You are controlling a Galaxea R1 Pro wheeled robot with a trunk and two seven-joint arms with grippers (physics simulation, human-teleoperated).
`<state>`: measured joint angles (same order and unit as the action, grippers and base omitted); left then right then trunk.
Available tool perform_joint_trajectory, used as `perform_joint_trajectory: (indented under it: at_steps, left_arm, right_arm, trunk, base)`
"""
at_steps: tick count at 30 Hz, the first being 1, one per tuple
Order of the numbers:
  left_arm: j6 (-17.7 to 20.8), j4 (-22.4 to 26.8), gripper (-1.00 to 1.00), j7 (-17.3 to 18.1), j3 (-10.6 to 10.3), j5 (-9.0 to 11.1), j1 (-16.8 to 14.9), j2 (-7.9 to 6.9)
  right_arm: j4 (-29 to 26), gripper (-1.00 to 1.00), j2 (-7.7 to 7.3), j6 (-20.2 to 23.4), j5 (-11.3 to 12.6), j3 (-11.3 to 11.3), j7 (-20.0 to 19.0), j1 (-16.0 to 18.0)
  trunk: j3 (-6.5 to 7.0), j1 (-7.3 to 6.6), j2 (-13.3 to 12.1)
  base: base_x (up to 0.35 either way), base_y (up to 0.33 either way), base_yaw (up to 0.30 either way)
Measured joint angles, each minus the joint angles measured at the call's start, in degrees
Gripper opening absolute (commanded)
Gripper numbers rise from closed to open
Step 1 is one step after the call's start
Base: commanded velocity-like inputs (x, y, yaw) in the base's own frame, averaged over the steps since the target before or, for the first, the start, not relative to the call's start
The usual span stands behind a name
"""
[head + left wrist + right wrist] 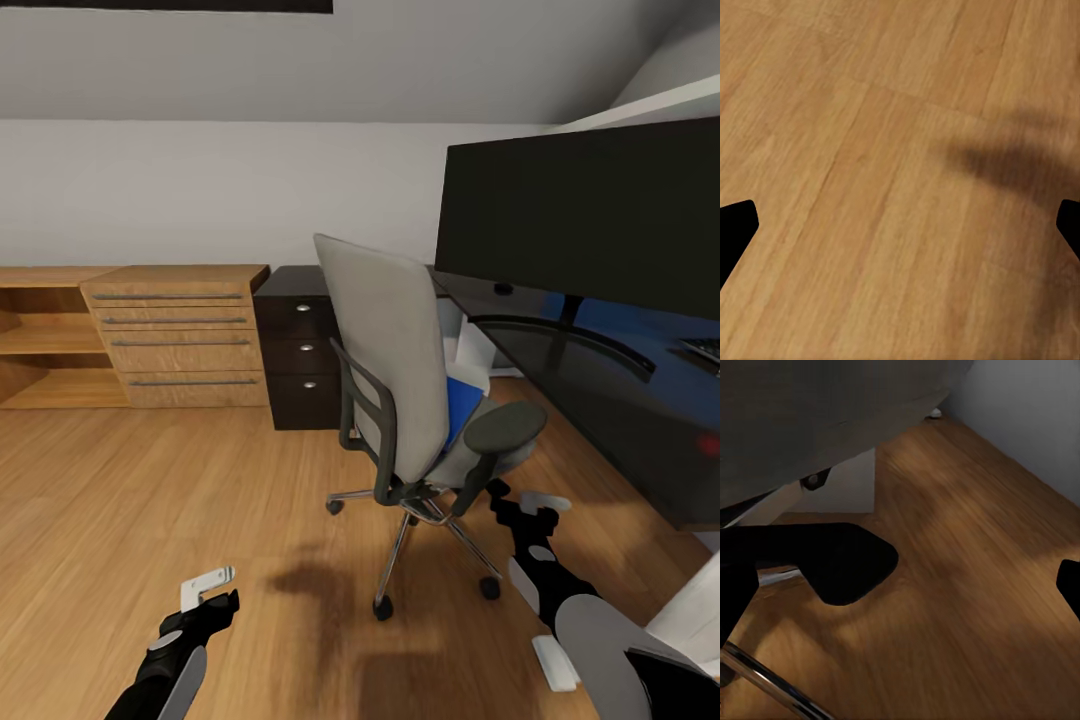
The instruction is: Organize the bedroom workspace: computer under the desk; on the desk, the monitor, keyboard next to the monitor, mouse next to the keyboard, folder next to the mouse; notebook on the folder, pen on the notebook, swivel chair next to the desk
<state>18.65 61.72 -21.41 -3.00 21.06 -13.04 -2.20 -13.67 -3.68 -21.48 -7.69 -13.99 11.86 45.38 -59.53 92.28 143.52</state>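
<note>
Both hands gape empty: right hand (530, 503) beside the swivel chair (420, 400) armrest, left hand (210, 588) over bare floor (150, 500).

Grey swivel chair (400, 390) beside desk (600, 400), monitor (590, 215) on desk

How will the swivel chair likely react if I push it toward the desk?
The swivel chair will probably roll easily: it stands on castors on smooth wood floor. It may spin rather than travel straight if pushed at the armrest. The blue item on its seat could slide.
</note>
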Motion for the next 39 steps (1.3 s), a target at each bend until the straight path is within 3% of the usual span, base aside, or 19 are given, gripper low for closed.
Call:
perform_joint_trajectory:
  at_steps: [9, 18, 39]
  left_arm:
    - [0.0, 0.0, 1.0, 0.0, 0.0, 0.0, 0.0, -0.01]
    - [0.0, 0.0, 1.0, 0.0, 0.0, 0.0, 0.0, 0.07]
    - [0.0, 0.0, 1.0, -0.1, 0.0, 0.0, 0.0, 0.08]
  right_arm:
    - [0.1, 1.0, 0.26, 0.0, 0.0, 0.0, 0.0, 0.0]
    - [0.2, 1.0, 1.9, 0.0, 0.1, -0.3, 0.1, 0.0]
    - [0.5, 1.0, 2.84, 0.0, 0.0, 0.0, 0.0, 0.0]
  trunk:
    - [0.39, 0.0, 0.0]
    - [0.94, 0.01, 0.0]
    - [2.23, 0.0, 0.0]
  base:
    - [0.0, 0.0, 0.157]
    - [-0.041, 0.078, 0.197]
    - [-0.007, 0.011, 0.206]
